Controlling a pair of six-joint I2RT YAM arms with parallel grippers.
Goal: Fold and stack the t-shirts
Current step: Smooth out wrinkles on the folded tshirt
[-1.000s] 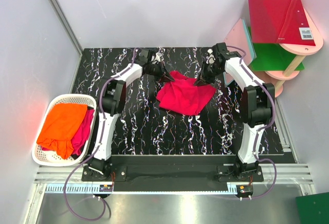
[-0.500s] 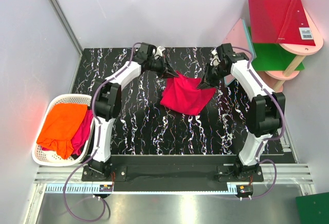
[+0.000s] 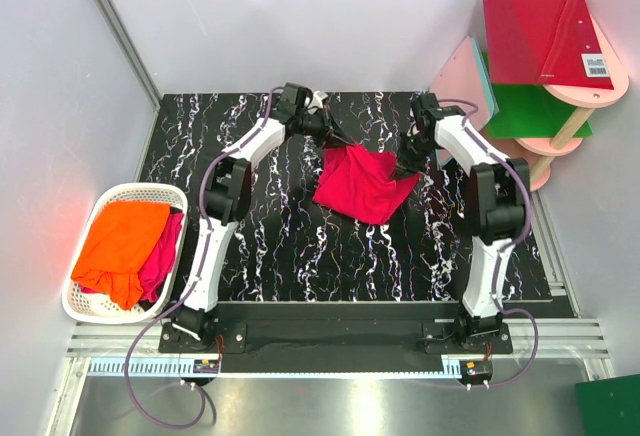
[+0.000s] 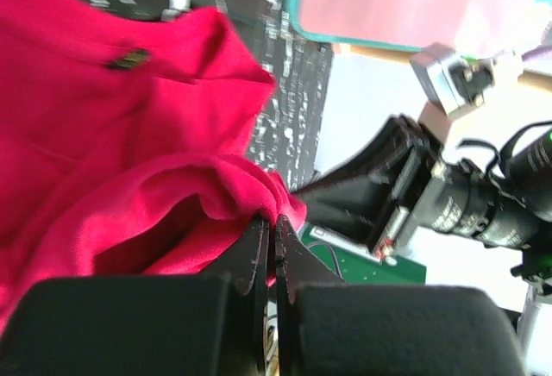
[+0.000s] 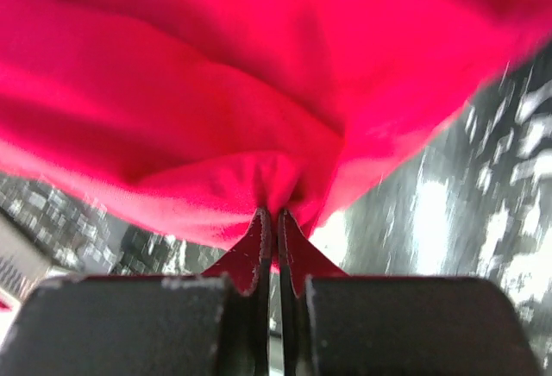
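Now we hold the crimson shirt (image 3: 362,184) over the table (image 3: 250,236) middle, left gripper (image 3: 347,145) and right gripper (image 3: 399,171) each clamped on a far corner; light, floppy cloth, best pinched at hems

We saw one crimson t-shirt (image 3: 362,184) lying roughly square on the tabletop (image 3: 280,246), far corners pinched up — an orange t-shirt (image 3: 120,241) lay crumpled over a pinkish-red one (image 3: 162,256) in the white basket (image 3: 140,191).
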